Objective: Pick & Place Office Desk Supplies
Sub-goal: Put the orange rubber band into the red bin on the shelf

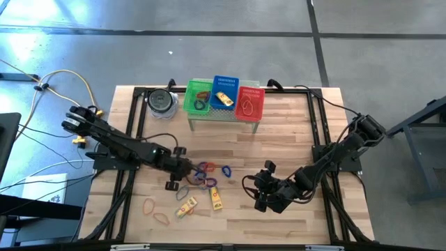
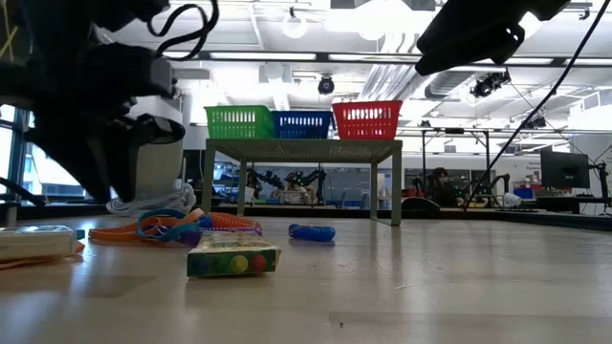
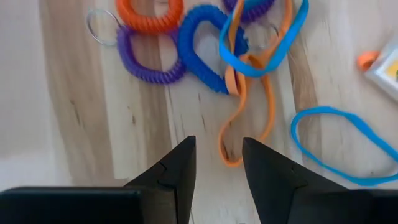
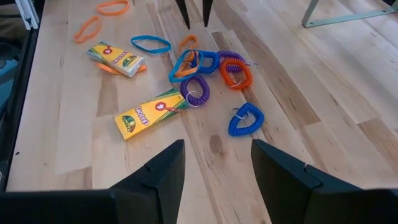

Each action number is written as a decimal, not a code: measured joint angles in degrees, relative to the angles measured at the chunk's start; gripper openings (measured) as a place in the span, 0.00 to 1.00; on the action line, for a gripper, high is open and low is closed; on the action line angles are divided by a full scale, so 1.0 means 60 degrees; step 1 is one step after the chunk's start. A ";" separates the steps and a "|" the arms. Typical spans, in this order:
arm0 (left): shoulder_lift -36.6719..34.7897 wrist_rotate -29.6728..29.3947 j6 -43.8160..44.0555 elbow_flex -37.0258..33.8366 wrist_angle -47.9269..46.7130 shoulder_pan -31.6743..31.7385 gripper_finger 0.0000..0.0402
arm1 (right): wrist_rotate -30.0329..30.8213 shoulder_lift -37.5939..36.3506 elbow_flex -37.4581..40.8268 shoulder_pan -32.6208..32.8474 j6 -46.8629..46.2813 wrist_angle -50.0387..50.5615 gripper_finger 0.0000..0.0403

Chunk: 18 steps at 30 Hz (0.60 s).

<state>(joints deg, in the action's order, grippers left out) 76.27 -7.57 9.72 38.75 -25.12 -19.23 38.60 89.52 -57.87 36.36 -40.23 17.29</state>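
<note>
- Your left gripper (image 3: 217,158), fingers narrowly parted and holding nothing, hangs over the orange band (image 3: 245,106) at frame centre.
- Your right gripper (image 4: 214,165), lower right, is half open, empty.

We see the left gripper (image 3: 217,165) low over the table with its fingers a little apart. The right gripper (image 4: 214,165) waits nearby, fingers half apart.
</note>
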 joint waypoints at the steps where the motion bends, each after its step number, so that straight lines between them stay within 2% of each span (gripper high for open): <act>1: 0.0000 0.0007 0.0020 -0.0065 0.0064 -0.0034 0.31 | 0.0000 0.0000 0.0000 0.0000 -0.0003 -0.0020 0.43; 18: 0.0203 0.0054 0.0115 -0.0195 0.0966 -0.0097 0.31 | 0.0002 0.0000 0.0000 0.0000 -0.0041 -0.0074 0.43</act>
<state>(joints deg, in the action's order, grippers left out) 77.49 -7.25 10.41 37.58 -19.32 -19.81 38.61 89.52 -57.87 36.36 -40.48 16.84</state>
